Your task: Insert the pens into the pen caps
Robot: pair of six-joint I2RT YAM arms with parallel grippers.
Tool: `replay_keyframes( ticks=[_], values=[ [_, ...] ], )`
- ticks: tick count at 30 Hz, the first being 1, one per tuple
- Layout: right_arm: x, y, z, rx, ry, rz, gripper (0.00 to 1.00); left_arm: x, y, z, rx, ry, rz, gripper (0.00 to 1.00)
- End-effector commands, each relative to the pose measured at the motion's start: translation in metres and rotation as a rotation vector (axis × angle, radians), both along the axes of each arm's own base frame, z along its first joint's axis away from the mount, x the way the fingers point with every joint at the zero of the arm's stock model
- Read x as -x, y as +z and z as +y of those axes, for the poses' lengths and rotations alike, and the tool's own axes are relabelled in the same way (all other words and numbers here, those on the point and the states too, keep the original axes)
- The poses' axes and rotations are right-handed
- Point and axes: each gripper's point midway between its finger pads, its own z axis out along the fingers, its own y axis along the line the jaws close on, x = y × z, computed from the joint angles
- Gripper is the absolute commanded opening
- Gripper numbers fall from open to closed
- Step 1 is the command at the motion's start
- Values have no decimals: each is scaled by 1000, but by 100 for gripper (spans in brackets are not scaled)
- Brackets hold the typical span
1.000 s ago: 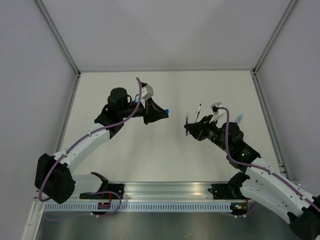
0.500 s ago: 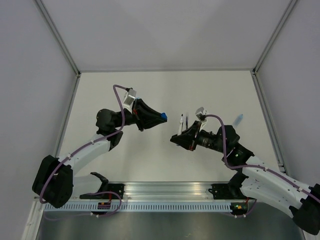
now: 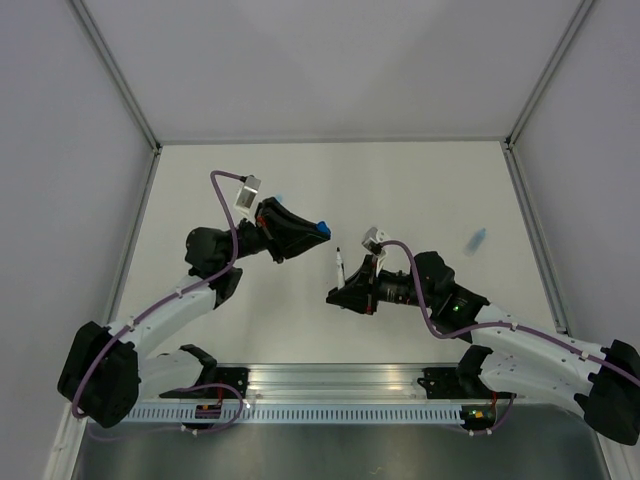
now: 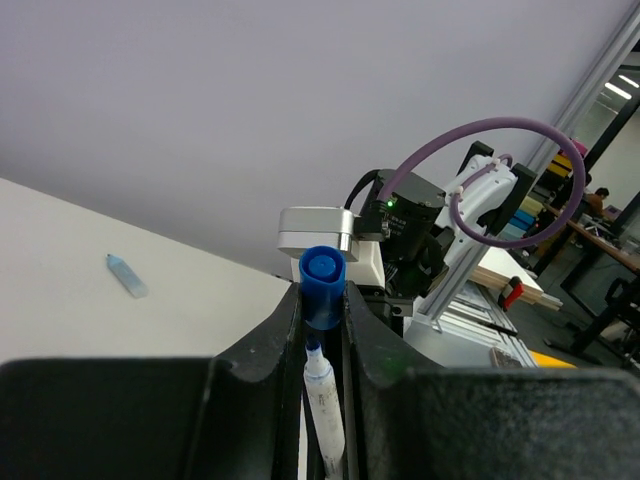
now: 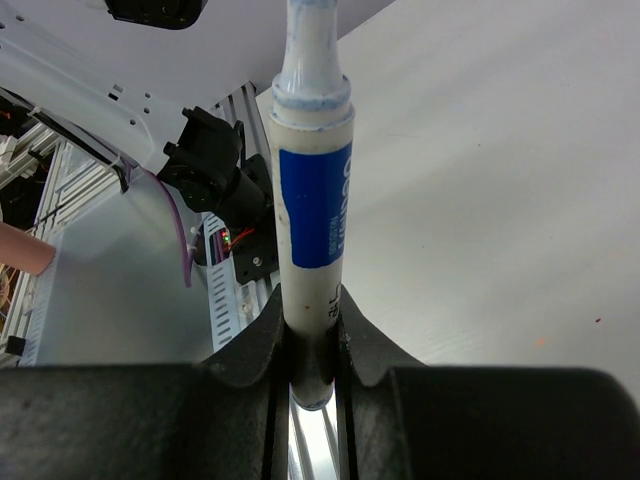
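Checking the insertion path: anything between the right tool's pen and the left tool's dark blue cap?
Nothing visible. Only open air separates the pen in the right tool from the dark blue cap in the left tool. A light blue cap lies on the table, well off that line.

I work over a plain white tabletop point(image 3: 300, 180). Pale grey panels close it in: a back panel point(image 3: 330, 60), a left panel point(image 3: 60, 150) and a right panel point(image 3: 590, 120). Aluminium posts point(image 3: 115, 70) run along the corners where the panels meet. A silver rail point(image 3: 340, 380) lies along the near edge, with a slotted white strip point(image 3: 330, 412) just in front of it. Beyond the rail my left wrist view catches stacked coloured boxes point(image 4: 530, 215), blurred, and a small red thing point(image 4: 512, 296) below them
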Motion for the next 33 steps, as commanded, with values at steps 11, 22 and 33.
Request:
replay_keyframes(
  ticks=[11, 22, 33],
  values=[
    [5, 32, 6, -64, 37, -89, 0, 10, -15, -7, -50, -18, 19, 2],
    [4, 29, 7, -57, 33, -82, 0, 12, -32, -19, -97, -42, 27, 2],
    [-18, 17, 0, 25, -96, -67, 0, 30, -72, -31, -237, -97, 24, 2]
  ],
)
